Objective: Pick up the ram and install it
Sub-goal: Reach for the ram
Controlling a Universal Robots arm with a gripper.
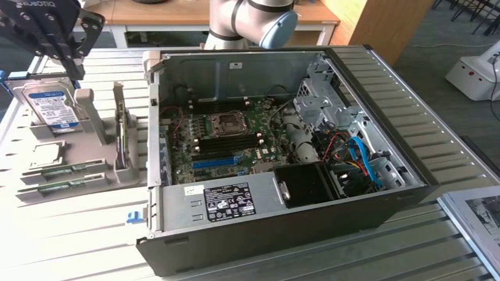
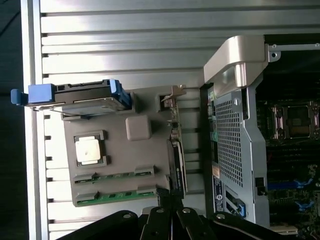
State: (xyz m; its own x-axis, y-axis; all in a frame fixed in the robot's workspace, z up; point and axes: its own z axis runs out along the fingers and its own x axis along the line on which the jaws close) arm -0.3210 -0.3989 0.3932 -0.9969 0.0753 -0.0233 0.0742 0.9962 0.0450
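Two green ram sticks lie side by side in the front slots of a grey parts holder at the exterior view's left; the wrist view shows them from above. My black gripper hangs high over the holder's back end, well above the ram and touching nothing. In the wrist view its fingers meet close together with nothing between them, next to the end of the nearer ram stick. The open computer case holds the motherboard with its dark memory slots.
The holder also carries a hard drive, a square silver processor chip and an upright expansion card. The case's raised walls and drive cage surround the motherboard. Slatted metal table lies around them.
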